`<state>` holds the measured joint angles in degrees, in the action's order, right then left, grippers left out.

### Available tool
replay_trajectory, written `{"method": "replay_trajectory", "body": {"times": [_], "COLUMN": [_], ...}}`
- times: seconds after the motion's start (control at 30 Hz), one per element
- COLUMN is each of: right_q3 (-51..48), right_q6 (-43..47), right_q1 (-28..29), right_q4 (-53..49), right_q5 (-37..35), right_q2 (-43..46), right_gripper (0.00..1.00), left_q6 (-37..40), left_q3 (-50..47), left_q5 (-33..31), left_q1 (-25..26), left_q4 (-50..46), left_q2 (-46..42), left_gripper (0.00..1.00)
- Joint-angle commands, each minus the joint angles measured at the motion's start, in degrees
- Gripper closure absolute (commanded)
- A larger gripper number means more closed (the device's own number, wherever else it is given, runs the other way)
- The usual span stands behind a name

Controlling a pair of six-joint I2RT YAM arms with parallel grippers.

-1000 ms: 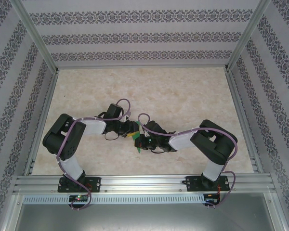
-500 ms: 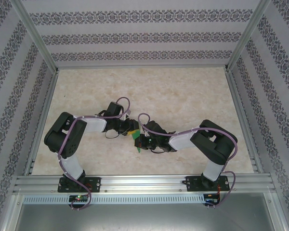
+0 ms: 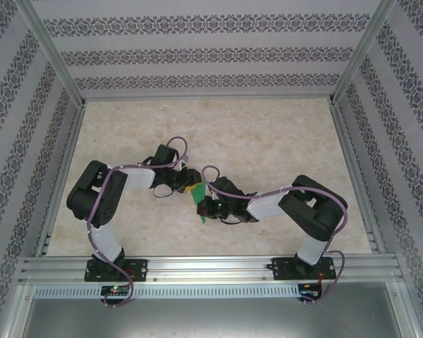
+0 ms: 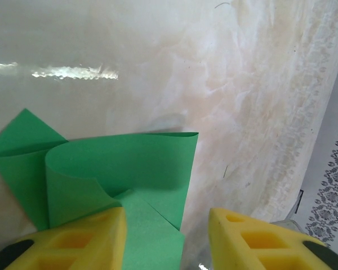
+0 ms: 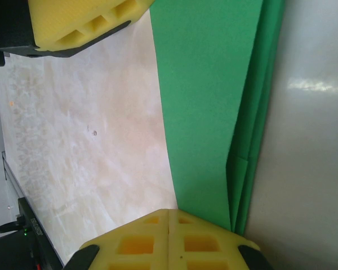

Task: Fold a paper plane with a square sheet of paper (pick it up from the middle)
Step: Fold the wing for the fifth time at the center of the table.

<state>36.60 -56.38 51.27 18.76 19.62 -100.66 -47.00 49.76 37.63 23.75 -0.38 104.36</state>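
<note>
**Item:** the square sheet of paper [image 3: 197, 196], partly folded, is lying near the middle of the table [image 3: 282, 141], between the two grippers. In the right wrist view it is showing several stacked layers along one long edge. In the left wrist view a loose flap is curling up off the surface, uncreased.

**Grippers:** the right gripper [image 5: 169, 236] is standing with its fingers fully together at one end of the paper. I cannot tell whether it is pinching a layer or merely pressing the stack down. The left gripper [image 4: 166, 242] is standing roughly half open. The curled flap is resting against one finger [image 4: 73, 242], the other finger is clear of it, and nothing is clamped.

**Assessment:** the step in hand appears to be laying that flap over and creasing it. Done well, the right gripper would be anchoring the folded end so the layers are not sliding. The left would be carrying the flap flat, lining its edge up with the stacked edge, then pressing along the fold.

**Risk:** a skewed crease if the flap springs back.
</note>
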Motion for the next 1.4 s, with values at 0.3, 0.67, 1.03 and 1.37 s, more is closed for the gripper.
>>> {"method": "replay_trajectory", "body": {"times": [0.3,0.67,1.03,1.37], "right_q3": [-4.1,-3.7,-2.5,-1.2], "right_q6": [0.9,1.1,3.6,6.8], "right_q1": [1.1,0.9,-1.5,-2.2], "right_q4": [-12.1,-11.9,-9.0,-11.3], "right_q5": [-0.1,-0.2,2.1,1.9], "right_q2": [-3.8,-3.9,-4.5,-3.5], "right_gripper": [1.0,1.0,1.0,1.0], "left_q6": [5.5,8.8,8.7,4.9], "left_q3": [7.5,14.0,2.8,-4.2], "left_q5": [-7.5,-5.3,-1.2,-1.3], "left_q1": [-5.1,-7.1,-4.5,0.9], "left_q4": [-1.1,-7.2,-9.1,-2.1], "left_q2": [5.0,2.6,-12.9,-11.1], "left_gripper": [0.55,0.52,0.69,0.82]}}
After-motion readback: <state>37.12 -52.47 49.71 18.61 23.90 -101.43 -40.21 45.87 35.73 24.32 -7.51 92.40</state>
